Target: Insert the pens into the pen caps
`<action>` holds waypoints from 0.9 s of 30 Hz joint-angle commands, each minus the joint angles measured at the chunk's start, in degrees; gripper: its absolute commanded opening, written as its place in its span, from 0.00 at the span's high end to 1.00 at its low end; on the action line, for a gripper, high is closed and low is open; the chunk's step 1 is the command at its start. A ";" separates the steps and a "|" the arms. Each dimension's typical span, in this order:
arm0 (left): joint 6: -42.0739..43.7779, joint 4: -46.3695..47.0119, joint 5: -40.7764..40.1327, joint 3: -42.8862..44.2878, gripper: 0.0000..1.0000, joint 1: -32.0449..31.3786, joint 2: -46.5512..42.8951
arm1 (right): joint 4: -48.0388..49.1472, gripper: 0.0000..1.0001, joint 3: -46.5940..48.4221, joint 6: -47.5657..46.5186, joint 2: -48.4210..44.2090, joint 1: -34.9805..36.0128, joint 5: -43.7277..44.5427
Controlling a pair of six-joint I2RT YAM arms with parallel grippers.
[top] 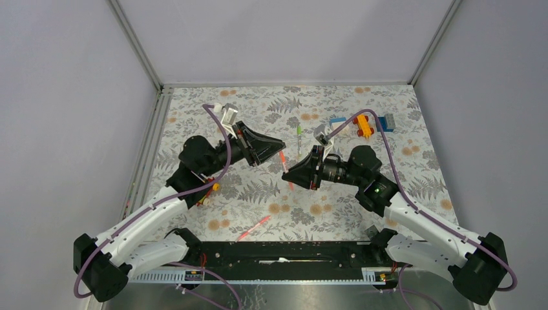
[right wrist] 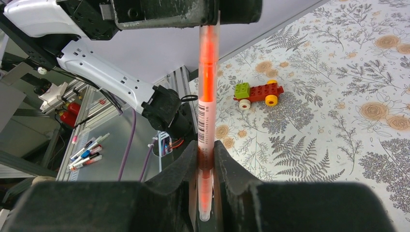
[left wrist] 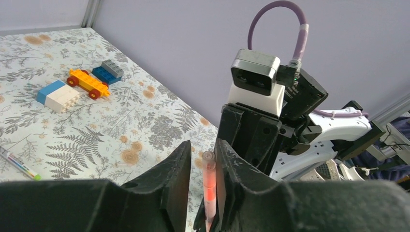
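A pink pen (right wrist: 208,96) is pinched by the right gripper (right wrist: 206,151); its other end is flanked by the narrowly parted left gripper (left wrist: 202,151)

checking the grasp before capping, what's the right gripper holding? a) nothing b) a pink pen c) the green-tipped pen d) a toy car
b: the right wrist view shows the right gripper closed on the pink pen, which stands up between its jaws.
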 commanded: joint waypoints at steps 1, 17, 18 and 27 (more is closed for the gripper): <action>0.53 1.99 1.15 1.67 0.77 0.11 0.04 | 3.35 1.00 0.78 0.02 -0.42 0.24 -1.82; -0.41 0.96 -2.59 -8.10 1.00 0.07 -1.91 | 2.08 1.00 5.21 -1.04 4.00 0.28 6.90; -0.64 0.93 -3.12 -8.95 1.00 0.09 -1.70 | 2.16 1.00 5.31 -1.02 4.35 0.31 8.00; -3.57 2.17 -7.22 -14.41 1.00 0.02 3.39 | 0.70 1.00 7.53 -1.09 8.89 0.30 17.53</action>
